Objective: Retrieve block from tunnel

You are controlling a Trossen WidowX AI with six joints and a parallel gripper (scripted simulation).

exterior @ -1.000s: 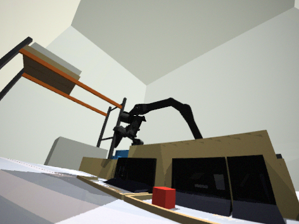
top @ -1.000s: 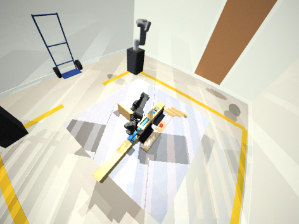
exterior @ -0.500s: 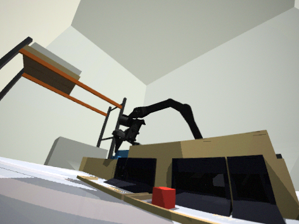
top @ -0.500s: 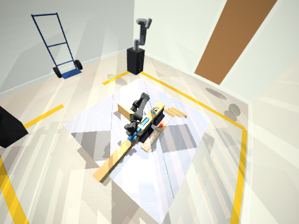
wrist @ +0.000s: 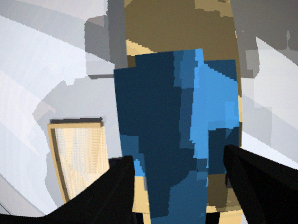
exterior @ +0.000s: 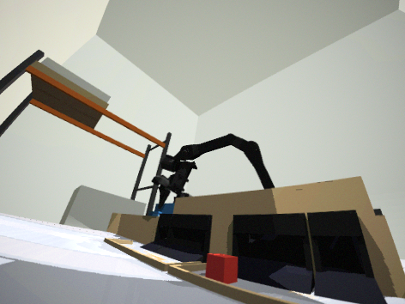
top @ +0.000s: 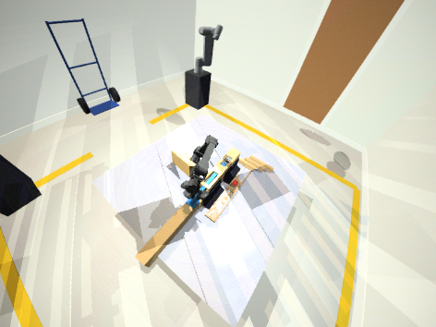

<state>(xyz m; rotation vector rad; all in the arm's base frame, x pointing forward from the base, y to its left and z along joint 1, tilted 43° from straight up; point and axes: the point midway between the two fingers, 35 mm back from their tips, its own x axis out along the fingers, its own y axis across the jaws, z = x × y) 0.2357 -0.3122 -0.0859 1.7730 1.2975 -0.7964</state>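
Blue is the handle (top: pixel 191 201) (exterior: pixel 164 209) (wrist: pixel 165 125) which sticks out from one end of the wooden tunnel (top: pixel 233 155) (exterior: pixel 317 193), and the black arm (top: pixel 206 154) (exterior: pixel 255 151) reaches down to it. The pincer (top: pixel 197 194) (exterior: pixel 172 200) (wrist: pixel 180 159) is about half open. In the wrist view its two black fingers stand one at each side of the handle, with a gap visible at both sides, so it has hold of nothing. A red block (top: pixel 235 183) (exterior: pixel 221 268) stands upright on a low tray (top: pixel 219 208) (exterior: pixel 193 275), outside the tunnel and near its dark openings. I cannot tell if this is the wanted block, nor if another block is inside, because the interior is too dark. Beyond the handle, a long wooden beam (top: pixel 163 235) (exterior: pixel 134 226) (wrist: pixel 177 30) lies in line with the tunnel. Several rods (top: pixel 257 164) lie side by side near the tunnel's other end, and a wooden board (top: pixel 182 162) stands beside the arm on the pale surface (top: pixel 231 263).
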